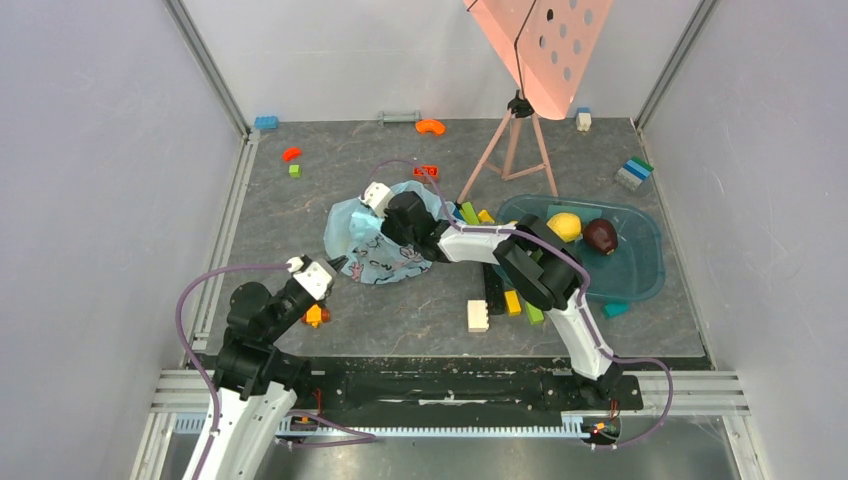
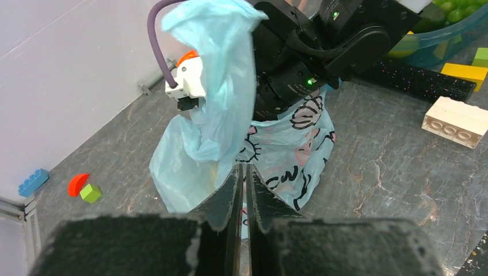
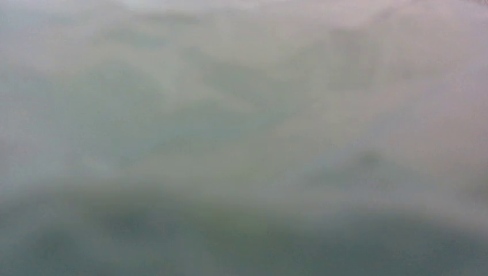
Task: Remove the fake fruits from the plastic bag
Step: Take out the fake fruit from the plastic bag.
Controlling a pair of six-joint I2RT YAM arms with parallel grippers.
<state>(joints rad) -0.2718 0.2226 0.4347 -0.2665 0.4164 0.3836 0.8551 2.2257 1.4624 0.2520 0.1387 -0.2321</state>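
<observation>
The light blue plastic bag (image 1: 362,243) with dark printed marks lies crumpled at the table's middle and also shows in the left wrist view (image 2: 221,109). My left gripper (image 1: 343,268) (image 2: 243,170) is shut and empty, raised to the near left of the bag. My right gripper (image 1: 396,220) is pushed into the bag's mouth from the right, its fingers hidden by film. The right wrist view shows only blurred bag film. A yellow lemon (image 1: 565,225) and a dark maroon fruit (image 1: 600,236) lie in the teal tub (image 1: 645,262). Something green (image 2: 454,8) shows in the tub.
Loose bricks lie between bag and tub: a cream one (image 1: 478,316), a yellow one (image 1: 512,302), a black strip (image 1: 493,288). A tripod (image 1: 515,140) with a pink perforated board stands behind. Small pieces (image 1: 291,155) lie at the back left, grey walls on both sides.
</observation>
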